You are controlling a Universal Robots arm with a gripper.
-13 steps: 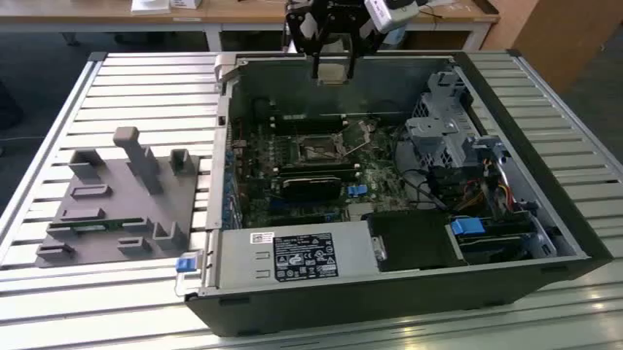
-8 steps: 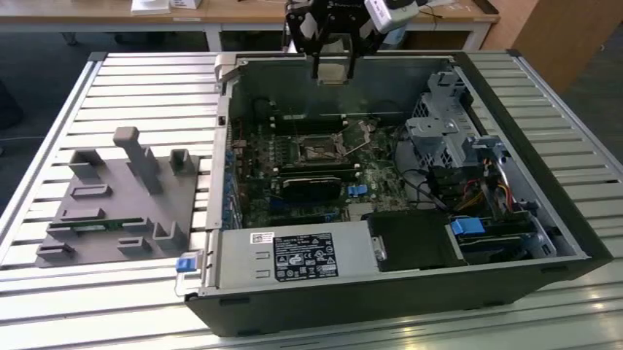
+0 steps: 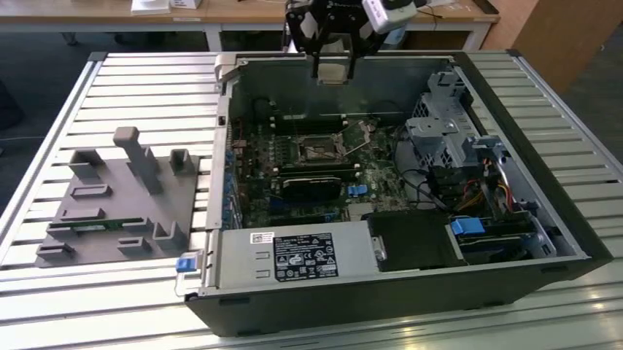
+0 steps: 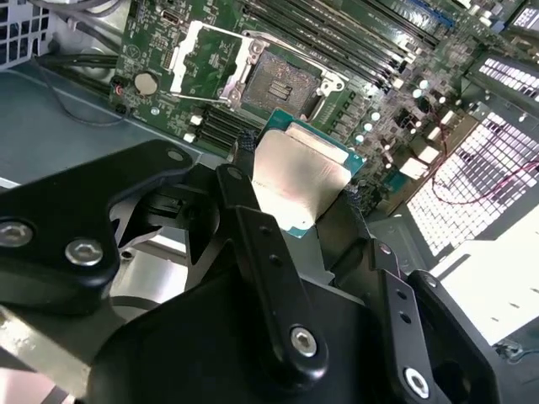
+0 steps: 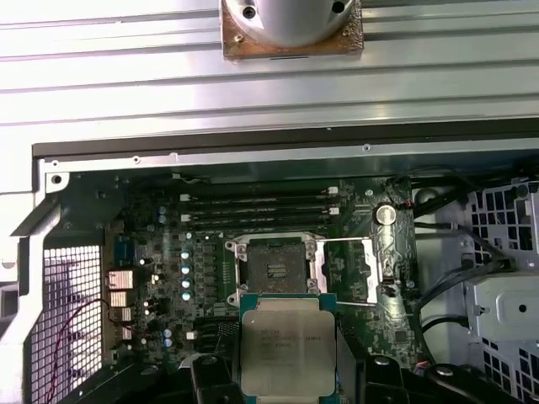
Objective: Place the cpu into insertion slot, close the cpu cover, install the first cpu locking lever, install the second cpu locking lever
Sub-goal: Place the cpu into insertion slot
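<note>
My gripper (image 3: pixel 331 71) hangs over the far wall of the open computer case (image 3: pixel 224 146), shut on the cpu (image 3: pixel 331 67). In both wrist views the cpu (image 4: pixel 301 175) (image 5: pixel 285 343) is a flat silvery square chip on a green base, pinched at two opposite edges between the black fingers (image 4: pixel 253 227). The gripper (image 4: pixel 299 172) (image 5: pixel 286 374) holds it above the motherboard, short of the insertion slot (image 5: pixel 274 269) (image 4: pixel 282 80) (image 3: pixel 319 151). The slot's dark centre lies bare. The cpu cover (image 5: pixel 349 269) (image 4: pixel 206 59) stands swung open beside the slot.
Long black memory slots (image 5: pixel 261 206) run beside the socket. A power supply (image 3: pixel 292 257) fills the case's near side and a drive cage (image 3: pixel 457 138) with cables sits at the exterior view's right. A grey fixture block (image 3: pixel 117 197) rests on the slatted table (image 3: pixel 146 80).
</note>
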